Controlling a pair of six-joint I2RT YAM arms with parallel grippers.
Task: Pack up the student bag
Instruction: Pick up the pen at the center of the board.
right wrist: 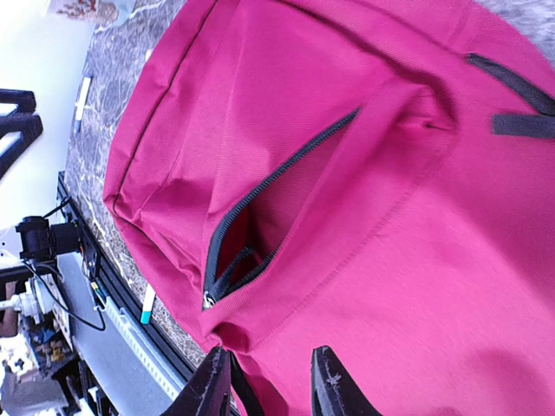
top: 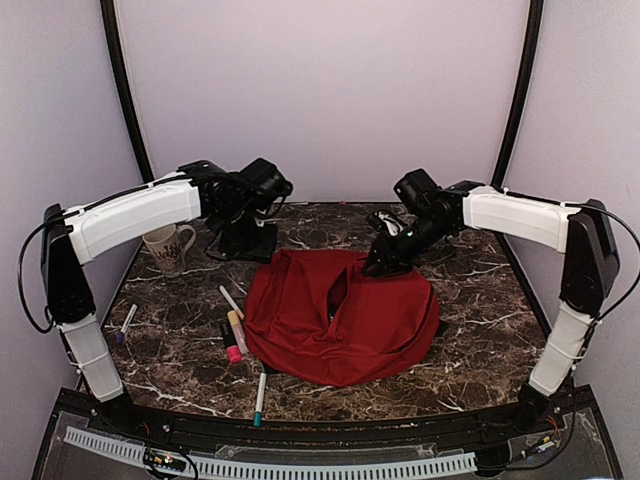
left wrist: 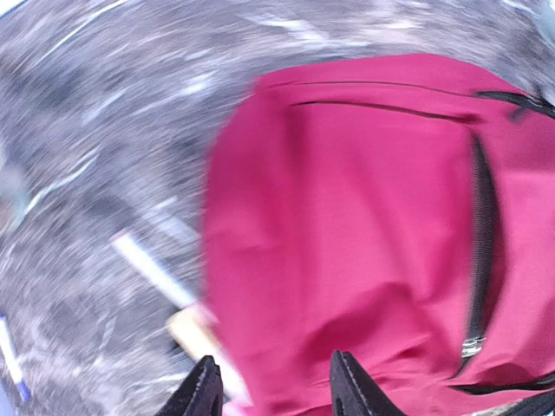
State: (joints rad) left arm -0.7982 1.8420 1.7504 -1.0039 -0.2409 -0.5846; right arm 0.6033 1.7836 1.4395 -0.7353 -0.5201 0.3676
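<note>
Red cloth fills the middle of the top view. The backpack lies slumped flat on the marble table, and its zip opening runs down the centre and gapes only a little. With the cloth lying limp, that mouth will probably not stay wide unless something holds it.

The things likely meant for packing lie loose to the left of the bag. A white pen and a yellow and pink marker are just beside its left edge. A teal-tipped pen is near the lower edge, and another pen lies far left. A mug stands at the upper left.

The right gripper hangs at the upper edge of the bag, just above the slit. Its jaws are partway apart with red cloth showing in the gap. Nothing looks pinched, though I cannot tell whether the pads brush the fabric. That spot suits lifting a lip of the opening.

The left gripper is off the bag's upper left corner, and its own view is blurred. Its jaws are moderately parted and empty. It sits on the side where the pens lie, which suits fetching them while the other arm tends the mouth. Nothing appears packed yet.
</note>
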